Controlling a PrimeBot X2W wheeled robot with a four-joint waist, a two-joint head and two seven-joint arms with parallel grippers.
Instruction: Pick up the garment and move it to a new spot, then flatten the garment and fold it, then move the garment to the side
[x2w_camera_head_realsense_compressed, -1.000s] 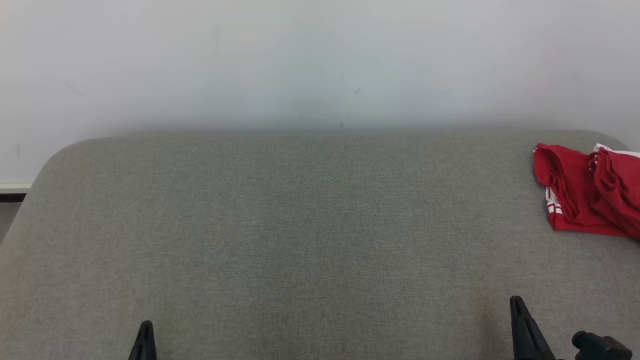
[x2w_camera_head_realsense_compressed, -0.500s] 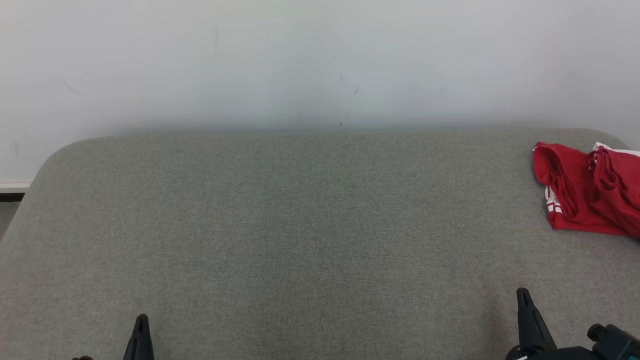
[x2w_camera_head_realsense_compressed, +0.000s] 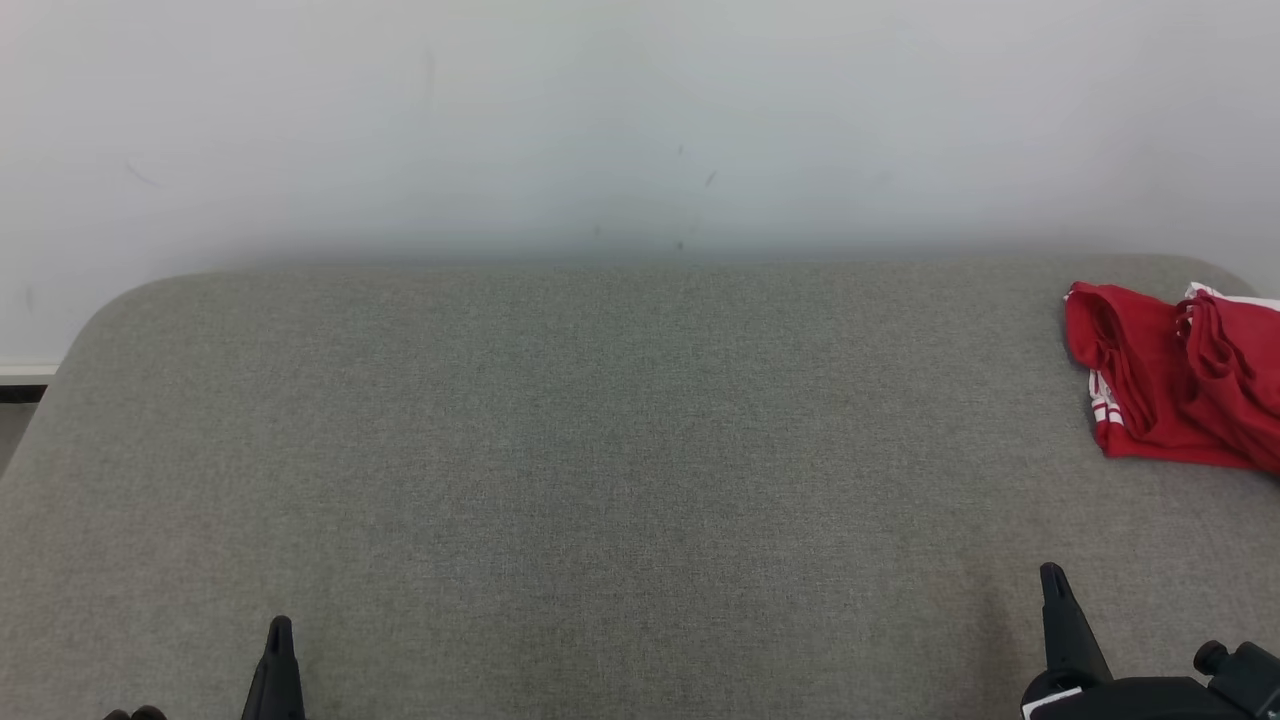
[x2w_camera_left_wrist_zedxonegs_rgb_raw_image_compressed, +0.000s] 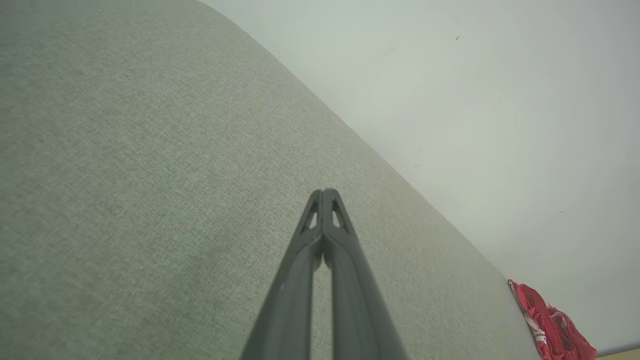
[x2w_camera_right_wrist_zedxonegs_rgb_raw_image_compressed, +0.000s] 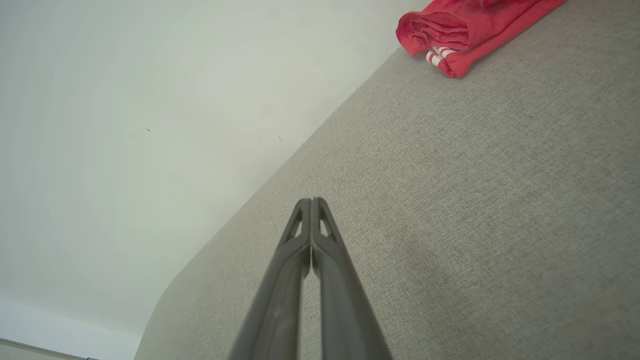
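Far right on the grey surface (x2w_camera_head_realsense_compressed: 600, 450) lies the garment (x2w_camera_head_realsense_compressed: 1170, 385) (red, white-striped)

**One red garment (x2w_camera_head_realsense_compressed: 1170, 385) on the grey fabric surface (x2w_camera_head_realsense_compressed: 640, 450)**

You've got a flat grey fabric surface with a woven texture and rounded far corners. It spans almost the full width of the head view. One thing lies on it: the garment, red with white stripes, near the far right corner and close to the far edge. It's bunched up rather than spread flat, with folds and ridges across it. The white stripes show at its near-left side. Its right part runs out of the head view, so you can't tell its full extent there. The rest of the fabric looks smooth and even.
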